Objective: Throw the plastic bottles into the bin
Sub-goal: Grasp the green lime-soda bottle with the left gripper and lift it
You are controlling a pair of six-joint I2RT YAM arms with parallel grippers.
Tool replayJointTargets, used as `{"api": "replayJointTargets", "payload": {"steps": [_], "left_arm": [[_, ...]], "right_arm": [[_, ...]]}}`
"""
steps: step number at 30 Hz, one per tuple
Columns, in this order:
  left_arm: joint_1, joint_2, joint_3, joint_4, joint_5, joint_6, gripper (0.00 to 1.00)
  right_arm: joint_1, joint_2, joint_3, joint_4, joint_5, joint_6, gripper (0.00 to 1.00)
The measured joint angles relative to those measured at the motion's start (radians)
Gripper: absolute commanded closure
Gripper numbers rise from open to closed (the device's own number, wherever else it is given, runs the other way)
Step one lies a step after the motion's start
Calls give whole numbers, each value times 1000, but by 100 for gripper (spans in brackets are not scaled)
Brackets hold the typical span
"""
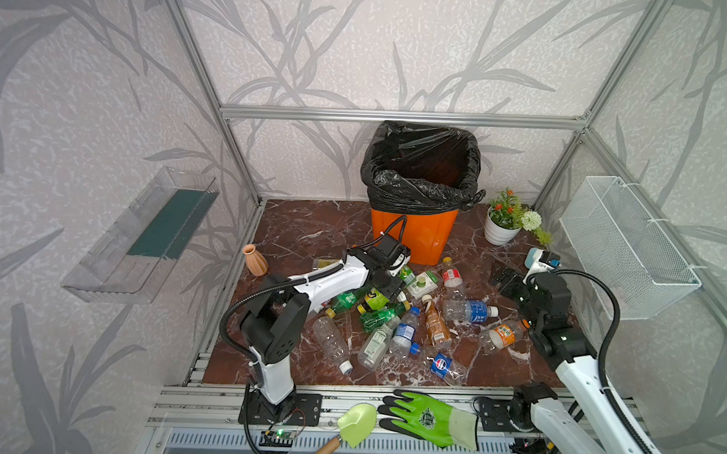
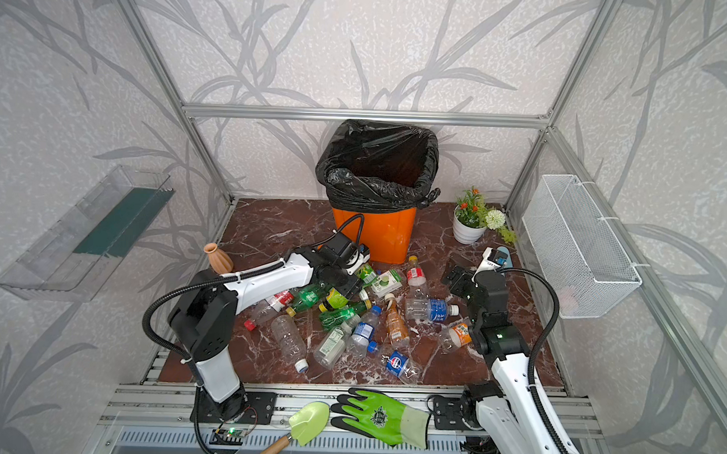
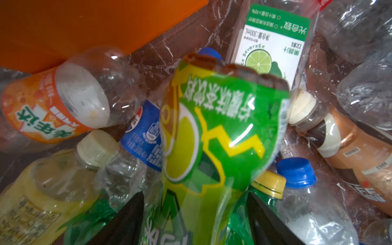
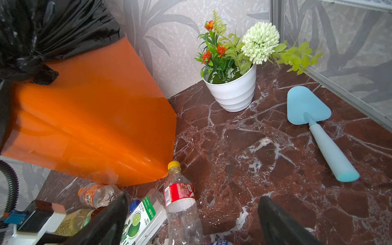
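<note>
Orange bin (image 1: pixel 411 234), black bag folded over its rim, stands against the back wall, mouth open. Plastic bottles (image 1: pixel 471 311) lie heaped mid-floor, from the bin's foot toward the front rail. An orange-labelled bottle (image 3: pixel 42 106) lies just beside the bin wall.

Left gripper (image 3: pixel 195 220) is low in the heap. Its fingers flank a green-labelled bottle (image 3: pixel 212 131) closely; whether they press it, cannot tell. Right gripper (image 4: pixel 193 196) hangs above the floor right of the heap, jaws spread wide, holding nothing.

Bare marble floor (image 1: pixel 303 230) back left, between terracotta vase (image 1: pixel 256 261) and bin. More open floor between bin and white pot (image 1: pixel 499 235). Blue trowel (image 4: pixel 307 106) lies near the right wall.
</note>
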Motion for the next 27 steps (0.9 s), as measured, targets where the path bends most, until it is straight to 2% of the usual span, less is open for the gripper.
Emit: {"api": "replayJointTargets", "payload": {"steps": [10, 19, 27], "left_arm": [[0, 40, 12, 2, 7, 18, 46], [-5, 5, 13, 3, 1, 18, 51], [-6, -196, 8, 21, -36, 30, 51]], "right_arm": [[-16, 3, 0, 3, -17, 3, 4], [-17, 2, -5, 9, -19, 6, 4], [-21, 0, -11, 15, -19, 22, 4]]}}
